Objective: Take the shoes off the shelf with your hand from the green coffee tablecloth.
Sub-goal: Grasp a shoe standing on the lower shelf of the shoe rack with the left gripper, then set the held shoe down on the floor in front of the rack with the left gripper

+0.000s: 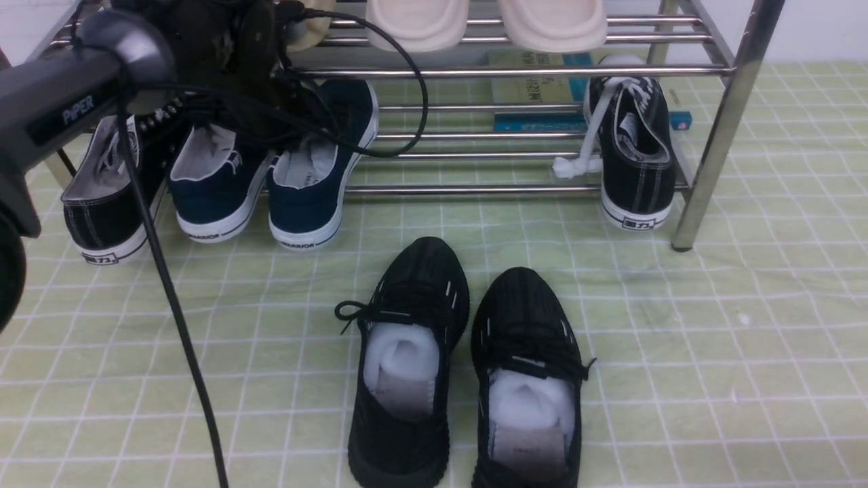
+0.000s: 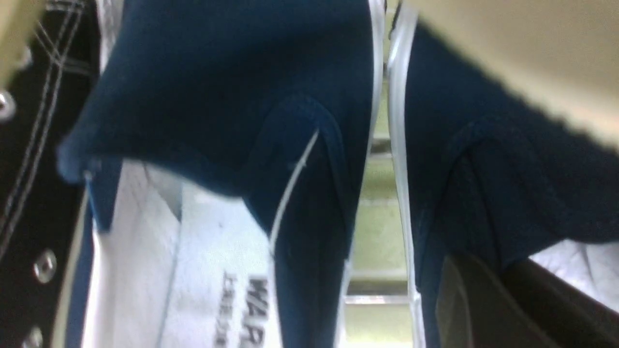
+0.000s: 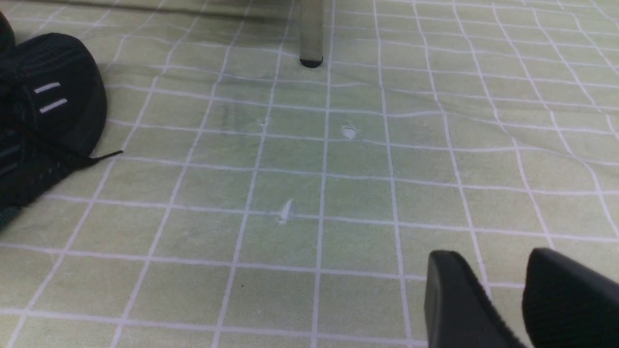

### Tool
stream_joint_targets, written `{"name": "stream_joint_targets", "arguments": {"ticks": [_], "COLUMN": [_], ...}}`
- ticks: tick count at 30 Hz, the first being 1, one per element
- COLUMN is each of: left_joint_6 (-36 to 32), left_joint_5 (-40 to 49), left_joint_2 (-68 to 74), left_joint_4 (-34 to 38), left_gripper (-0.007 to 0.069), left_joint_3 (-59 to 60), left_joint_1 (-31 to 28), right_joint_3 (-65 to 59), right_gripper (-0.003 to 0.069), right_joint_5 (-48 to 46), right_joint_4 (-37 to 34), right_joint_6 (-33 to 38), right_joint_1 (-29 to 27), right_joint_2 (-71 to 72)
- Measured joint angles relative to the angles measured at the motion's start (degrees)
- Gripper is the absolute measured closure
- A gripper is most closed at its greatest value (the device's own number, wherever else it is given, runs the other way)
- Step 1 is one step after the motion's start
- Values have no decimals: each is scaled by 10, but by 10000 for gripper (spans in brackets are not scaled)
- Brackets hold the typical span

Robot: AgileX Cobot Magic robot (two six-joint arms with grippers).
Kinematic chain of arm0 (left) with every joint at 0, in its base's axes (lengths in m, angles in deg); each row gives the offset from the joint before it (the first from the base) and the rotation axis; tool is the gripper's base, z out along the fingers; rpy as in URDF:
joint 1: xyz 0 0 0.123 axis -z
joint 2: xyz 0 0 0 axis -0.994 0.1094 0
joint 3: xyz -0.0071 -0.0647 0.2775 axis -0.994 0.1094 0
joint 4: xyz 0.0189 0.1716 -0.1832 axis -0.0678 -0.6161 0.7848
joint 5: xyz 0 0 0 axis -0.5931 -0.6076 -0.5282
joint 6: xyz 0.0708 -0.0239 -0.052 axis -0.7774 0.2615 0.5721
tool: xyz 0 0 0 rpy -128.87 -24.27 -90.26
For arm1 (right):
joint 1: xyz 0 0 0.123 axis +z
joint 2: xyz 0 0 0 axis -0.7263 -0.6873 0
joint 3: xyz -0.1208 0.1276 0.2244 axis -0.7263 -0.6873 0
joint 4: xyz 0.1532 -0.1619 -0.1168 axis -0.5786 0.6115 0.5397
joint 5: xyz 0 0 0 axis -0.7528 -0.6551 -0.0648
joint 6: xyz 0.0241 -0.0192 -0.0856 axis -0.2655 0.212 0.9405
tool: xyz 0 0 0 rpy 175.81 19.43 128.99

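The two navy shoes (image 1: 217, 183) (image 1: 308, 179) lie on the lower tier of the chrome shelf (image 1: 515, 70), heels toward me, "WARRIOR" on the soles. My left gripper (image 1: 281, 125) reaches in under the top tier, partly hidden by its cables. In the left wrist view both navy shoes (image 2: 232, 82) (image 2: 488, 154) fill the picture. The left gripper (image 2: 488, 263) has its two dark fingers (image 2: 464, 309) close together on the collar edge of the right-hand one, beside its white paper. My right gripper (image 3: 493, 253) hangs slightly open and empty over the green tablecloth (image 3: 309, 193).
A pair of all-black knit sneakers (image 1: 468, 366) stands on the cloth (image 1: 712, 339) in front of the shelf. Black lace-up sneakers sit on the lower tier at the left (image 1: 102, 203) and at the right (image 1: 634, 156). Beige slippers (image 1: 485, 20) lie on the top tier. A shelf leg (image 3: 311, 34) stands ahead of the right gripper.
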Motion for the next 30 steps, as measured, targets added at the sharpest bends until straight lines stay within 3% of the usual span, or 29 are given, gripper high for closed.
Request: {"name": "stream_joint_targets", "arguments": {"ticks": [10,22,27,30], "left_joint_6": [-4,-63,-72,-71], "left_joint_5": [95,236,268,261], "left_joint_2": [-72,-206,-274,-364], "left_joint_4": [63,167,168,165], "left_gripper": [585,585,585,585], "left_joint_3": [1,8,57,159], "left_joint_1": [1,1,1,1], "right_joint_3": [0,0,0,0], "right_gripper": [422,422,422,422], "right_joint_5": [0,0,0,0], "right_joint_4": [0,0,0,0], "right_joint_6": [0,0,0,0], "right_joint_1": [0,0,0,0], "right_joint_2": [0,0,0,0]}}
